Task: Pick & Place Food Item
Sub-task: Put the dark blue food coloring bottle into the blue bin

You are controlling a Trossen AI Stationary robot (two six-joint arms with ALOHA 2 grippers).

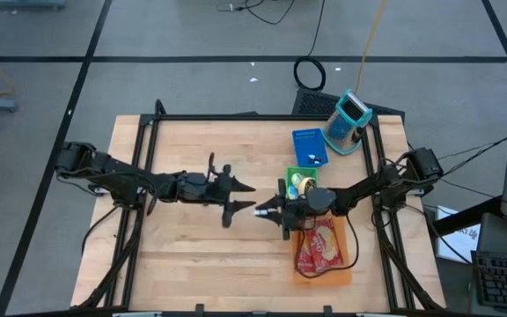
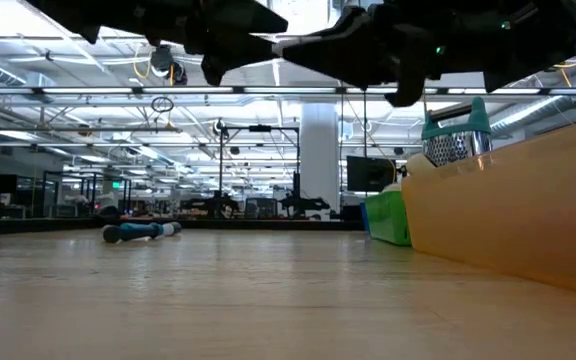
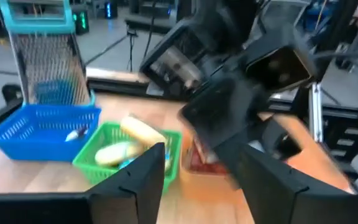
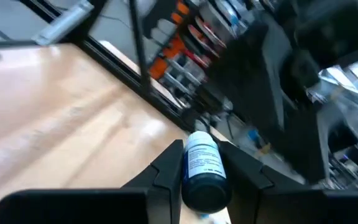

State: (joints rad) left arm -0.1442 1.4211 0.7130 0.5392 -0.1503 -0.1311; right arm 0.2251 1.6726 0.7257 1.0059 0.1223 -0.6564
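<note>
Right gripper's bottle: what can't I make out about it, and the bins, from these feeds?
- Bottle: label print blurred in the right wrist view; in the high view it is only a small white piece at the right gripper's fingertips.
- Orange bin: the right arm covers part of its red packets in the high view.
- Green bin: contents blurred in the left wrist view.
- Left gripper: cropped by the top edge in the low view.

Item, as we find it: small dark bottle (image 4: 204,168) with white label, pinched between the right claw's (image 4: 202,163) fingers.
</note>
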